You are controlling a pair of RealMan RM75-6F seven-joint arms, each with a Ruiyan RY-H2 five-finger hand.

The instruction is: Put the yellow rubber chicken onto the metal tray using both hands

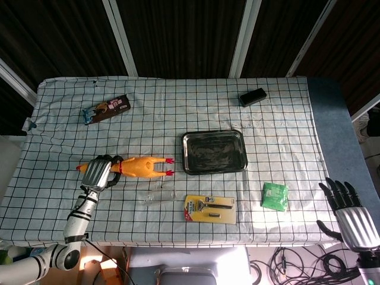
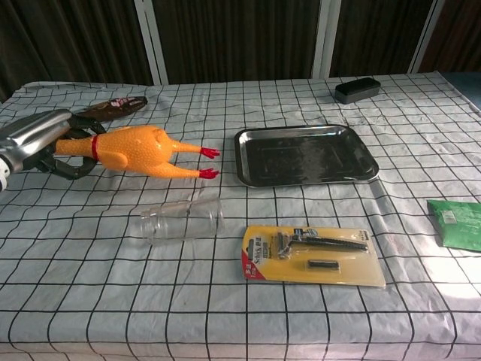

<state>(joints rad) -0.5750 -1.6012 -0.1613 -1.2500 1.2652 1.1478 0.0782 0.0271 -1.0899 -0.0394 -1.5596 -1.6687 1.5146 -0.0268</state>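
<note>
The yellow rubber chicken (image 2: 139, 149) is held by its neck in the left robot hand (image 2: 46, 137), the fingers wrapped around it, its body seemingly raised off the table (image 2: 225, 301) and its red feet pointed toward the metal tray (image 2: 304, 154), well apart. The right robot hand (image 1: 350, 214) is kept off the table edge, fingers spread, nothing held. The chicken is judged light, soft and squashy; a second hold around the body near the legs would likely steady it.

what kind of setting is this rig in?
Probably a lab or test bench: a table under a checked cloth strewn with unrelated props, such as a rubber chicken, metal tray and packaged razor.
</note>
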